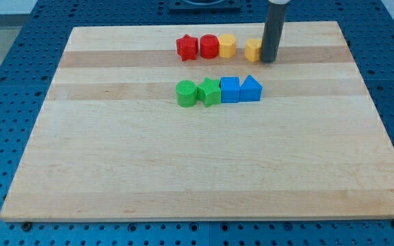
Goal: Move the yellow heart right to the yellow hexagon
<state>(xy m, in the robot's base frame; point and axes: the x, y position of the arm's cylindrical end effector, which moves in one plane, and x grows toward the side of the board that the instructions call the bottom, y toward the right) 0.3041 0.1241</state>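
Note:
The yellow hexagon [227, 46] sits near the view's top, just right of a red cylinder [209, 46]. The yellow heart [253, 49] lies a small gap to the hexagon's right, partly hidden by my rod. My tip [269, 60] rests on the board touching the heart's right side. The heart and the hexagon are apart, not touching.
A red star-like block [187, 48] stands left of the red cylinder. Below is a row: green cylinder [186, 93], green star-like block [209, 91], blue cube [230, 89], blue triangular block [250, 88]. The wooden board [197, 171] lies on a blue perforated table.

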